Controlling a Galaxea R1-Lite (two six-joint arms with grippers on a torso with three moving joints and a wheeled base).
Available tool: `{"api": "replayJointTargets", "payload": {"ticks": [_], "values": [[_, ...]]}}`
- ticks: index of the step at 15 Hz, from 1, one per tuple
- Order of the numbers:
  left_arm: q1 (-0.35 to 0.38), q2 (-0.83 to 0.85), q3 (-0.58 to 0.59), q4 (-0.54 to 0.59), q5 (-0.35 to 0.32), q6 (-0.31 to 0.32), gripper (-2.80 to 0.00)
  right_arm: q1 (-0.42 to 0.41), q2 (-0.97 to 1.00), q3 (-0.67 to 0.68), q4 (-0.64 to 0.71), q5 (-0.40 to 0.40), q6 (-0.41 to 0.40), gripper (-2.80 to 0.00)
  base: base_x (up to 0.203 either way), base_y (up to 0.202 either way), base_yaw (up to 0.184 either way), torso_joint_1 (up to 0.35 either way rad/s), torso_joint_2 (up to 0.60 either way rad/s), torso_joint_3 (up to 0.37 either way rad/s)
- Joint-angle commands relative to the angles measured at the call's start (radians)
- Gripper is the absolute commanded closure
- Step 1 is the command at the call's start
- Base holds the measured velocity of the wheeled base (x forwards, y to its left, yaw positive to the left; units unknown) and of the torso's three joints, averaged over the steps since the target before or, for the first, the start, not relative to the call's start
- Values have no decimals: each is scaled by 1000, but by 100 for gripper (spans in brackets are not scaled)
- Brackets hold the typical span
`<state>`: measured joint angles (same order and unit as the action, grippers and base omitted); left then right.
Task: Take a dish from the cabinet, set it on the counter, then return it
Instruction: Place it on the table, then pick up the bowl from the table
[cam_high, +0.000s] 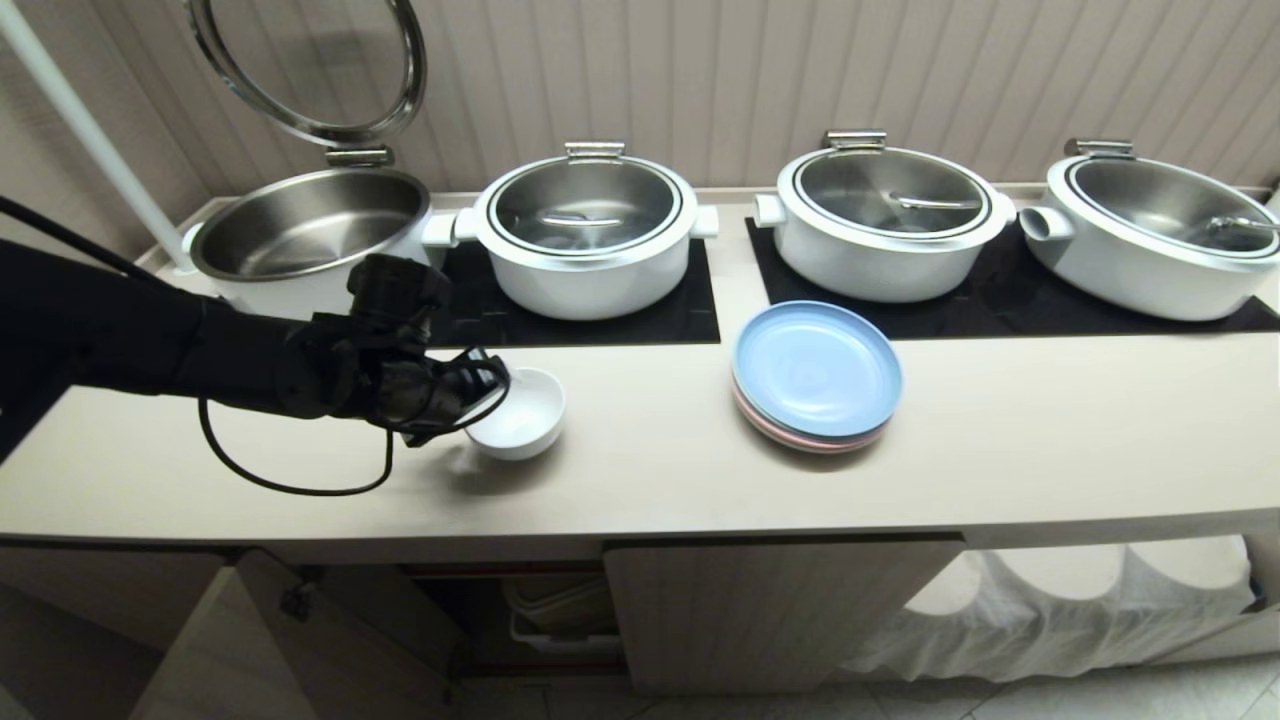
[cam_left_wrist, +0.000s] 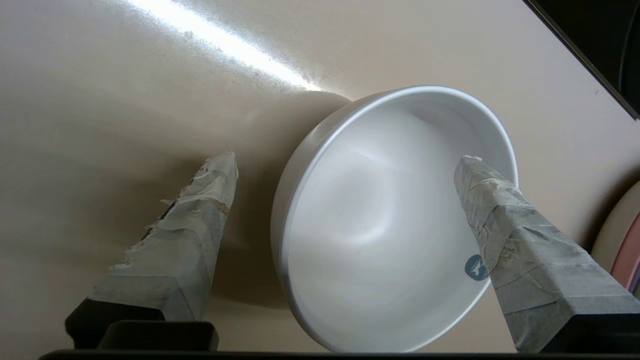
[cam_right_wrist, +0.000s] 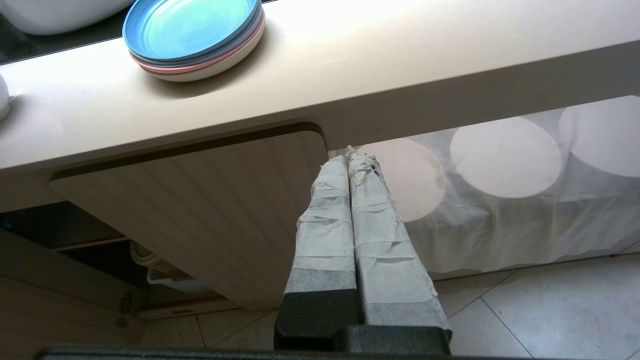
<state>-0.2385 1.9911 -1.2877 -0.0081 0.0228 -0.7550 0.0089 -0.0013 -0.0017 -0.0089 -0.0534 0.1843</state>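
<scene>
Fingers (cam_left_wrist: 200, 235) of the left gripper (cam_left_wrist: 350, 165) stand spread wide, tape-wrapped: one hangs over the inside of the small plain white glossy round bowl (cam_left_wrist: 380, 225), the other stands outside its wall above the bare surface, with a clear gap to the rim, so nothing is pinched. The bowl rests upright on the long pale beige smooth table (cam_high: 640, 470) (a small blue mark shows on its inner wall beside the inside finger). In the head view the left gripper (cam_high: 490, 385) sits at the bowl's nine o'clock edge, its black arm reaching in from nine o'clock of the picture with a loose cable looping below it.

At three o'clock of the bowl (cam_high: 520, 412), well apart on the same table, lies a stack of flat round plates, blue on top and pink beneath (cam_high: 817, 375). Behind, at twelve o'clock, four round white-and-steel pots line the wall; the one nearest nine o'clock (cam_high: 305, 230) has its lid up, the others are closed.

Under the table's front edge, at six o'clock, the low cabinet with light beige ribbed doors (cam_high: 780, 610) shows one door swung open and a dark interior.

The right gripper (cam_right_wrist: 350, 155) hangs low before the closed cabinet door, its taped fingers pressed together on nothing.
</scene>
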Motion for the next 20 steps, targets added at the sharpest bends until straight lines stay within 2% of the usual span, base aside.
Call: {"api": "replayJointTargets", "payload": {"ticks": [1, 4, 12, 13, 16, 18, 20], "values": [[3, -42, 2, 13, 5, 5, -280, 0, 1, 0, 0, 0, 1, 0, 0, 0, 0, 0, 0, 0], [6, -77, 12, 31, 7, 7, -280, 0, 1, 0, 0, 0, 1, 0, 0, 0, 0, 0, 0, 0], [5, -201, 156, 32, 27, 11, -280, 0, 1, 0, 0, 0, 1, 0, 0, 0, 0, 0, 0, 0], [5, -222, 174, 30, 30, 11, 0, 0, 1, 0, 0, 0, 1, 0, 0, 0, 0, 0, 0, 0], [5, -286, 213, 30, 41, 13, 0, 0, 1, 0, 0, 0, 1, 0, 0, 0, 0, 0, 0, 0], [-2, -349, 271, 29, 57, 41, 0, 0, 1, 0, 0, 0, 1, 0, 0, 0, 0, 0, 0, 0], [-61, -412, 330, 27, 154, 82, 0, 0, 1, 0, 0, 0, 1, 0, 0, 0, 0, 0, 0, 0]]}}
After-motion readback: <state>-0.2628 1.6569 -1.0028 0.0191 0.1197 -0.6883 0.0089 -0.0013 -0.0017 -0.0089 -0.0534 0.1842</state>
